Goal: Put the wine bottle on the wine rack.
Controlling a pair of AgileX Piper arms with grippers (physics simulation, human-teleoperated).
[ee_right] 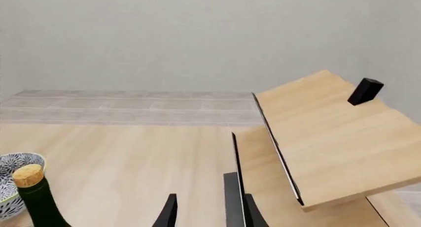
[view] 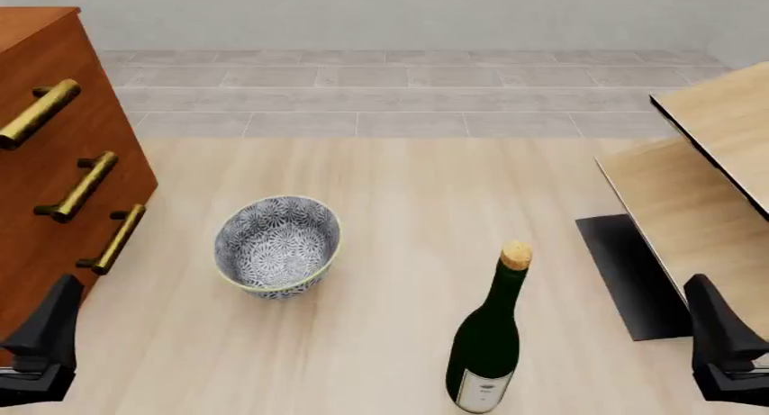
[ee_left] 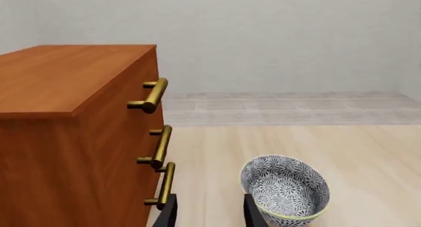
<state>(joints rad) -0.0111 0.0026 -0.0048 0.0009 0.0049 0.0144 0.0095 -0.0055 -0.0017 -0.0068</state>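
Observation:
The dark green wine bottle [view: 487, 347] stands upright on the table near the front, right of centre, cork up; its neck and cork also show in the right wrist view [ee_right: 36, 200]. The light wooden wine rack [view: 703, 176] of slanted planks stands at the right on a black base plate [view: 625, 271], and shows in the right wrist view [ee_right: 329, 138]. My left gripper [view: 46, 336] is at the front left beside the cabinet, open and empty [ee_left: 210, 217]. My right gripper [view: 719, 341] is at the front right by the rack, open and empty [ee_right: 210, 217].
A reddish-brown drawer cabinet [view: 54, 154] with brass handles stands at the left. A blue-and-white patterned bowl [view: 276, 246] sits on the table between cabinet and bottle, just ahead of the left fingers [ee_left: 286, 190]. A small black block [ee_right: 365, 90] sits on the rack's upper plank.

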